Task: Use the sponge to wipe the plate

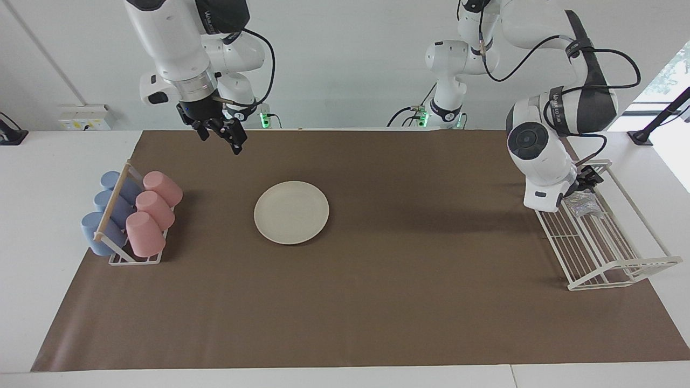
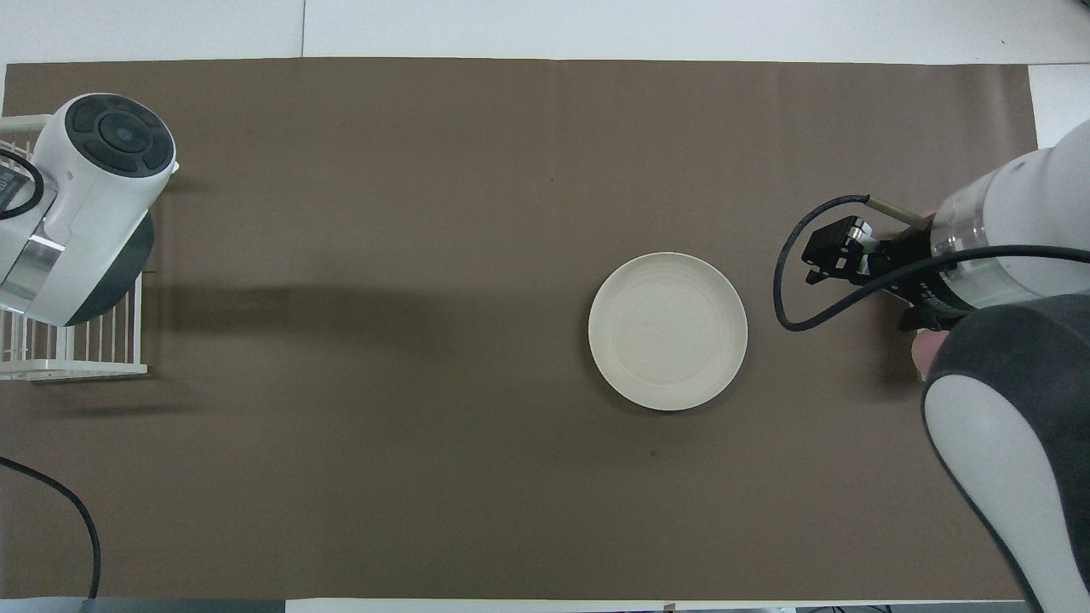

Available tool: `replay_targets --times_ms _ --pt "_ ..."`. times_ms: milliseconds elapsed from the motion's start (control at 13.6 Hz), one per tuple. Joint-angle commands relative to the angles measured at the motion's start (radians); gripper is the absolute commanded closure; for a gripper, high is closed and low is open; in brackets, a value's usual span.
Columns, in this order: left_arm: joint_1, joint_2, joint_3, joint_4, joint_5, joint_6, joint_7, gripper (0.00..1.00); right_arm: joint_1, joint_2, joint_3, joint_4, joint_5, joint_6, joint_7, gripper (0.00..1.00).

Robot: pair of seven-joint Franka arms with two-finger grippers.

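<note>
While the sponge (image 1: 581, 205) lies in the wire rack (image 1: 620, 264), the left gripper (image 1: 585, 180), fingers apart, should descend squarely over it; the right gripper (image 1: 221, 134), also apart, hangs near the plate (image 1: 291, 212).

Both arms have glossy white rounded link housings with dark grey to black joint sections and round dark end caps. Black cables run in loose loops along the outside of the links. The right gripper (image 1: 222, 134) and left gripper (image 1: 585, 180) are black, each below a silver wrist ring. Small grey lettering marks the dark joint bands. Green lights glow at both bases
</note>
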Motion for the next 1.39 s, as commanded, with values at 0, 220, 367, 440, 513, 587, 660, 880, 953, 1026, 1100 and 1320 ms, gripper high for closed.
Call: replay_targets --times_ms 0,220,367,440,513,587,660,880,953,1026,1100,1320 --pt "-0.005 -0.004 0.006 -0.038 0.053 0.017 -0.030 0.00 0.022 -0.003 0.000 0.010 0.005 -0.003 0.161 0.00" --pt "-0.004 -0.010 0.006 -0.056 0.053 0.017 -0.069 0.00 0.089 0.002 -0.002 0.024 0.007 0.040 0.338 0.00" --pt "-0.002 -0.010 0.006 -0.056 0.053 0.017 -0.069 0.00 0.099 0.005 0.000 0.027 0.010 0.045 0.446 0.00" --pt "0.001 -0.011 0.006 -0.056 0.053 0.014 -0.070 0.06 0.099 0.006 -0.002 0.025 0.016 0.039 0.492 0.00" --pt "0.001 -0.011 0.006 -0.058 0.053 0.014 -0.070 0.29 0.100 0.009 -0.002 0.027 0.034 0.029 0.519 0.00" --pt "0.002 -0.011 0.006 -0.058 0.053 0.013 -0.073 0.63 0.108 0.021 -0.002 0.040 0.036 0.028 0.536 0.00" --pt "0.002 -0.011 0.006 -0.058 0.053 0.013 -0.074 0.88 0.114 0.067 -0.002 0.107 0.038 0.000 0.559 0.00" --pt "0.004 -0.013 0.006 -0.065 0.053 0.014 -0.096 1.00 0.181 0.338 -0.005 0.519 0.027 -0.225 0.723 0.00" --pt "0.005 -0.013 0.006 -0.065 0.053 0.016 -0.101 1.00 0.206 0.369 -0.003 0.571 0.024 -0.231 0.785 0.00" --pt "0.007 -0.013 0.006 -0.062 0.051 0.016 -0.101 1.00 0.232 0.368 -0.003 0.570 0.016 -0.225 0.803 0.00" --pt "0.007 -0.013 0.006 -0.061 0.051 0.016 -0.101 1.00 0.246 0.367 -0.002 0.568 0.024 -0.219 0.811 0.00" --pt "0.008 -0.016 0.006 -0.023 0.027 0.008 -0.089 1.00 0.284 0.347 0.000 0.530 0.035 -0.218 0.897 0.00"
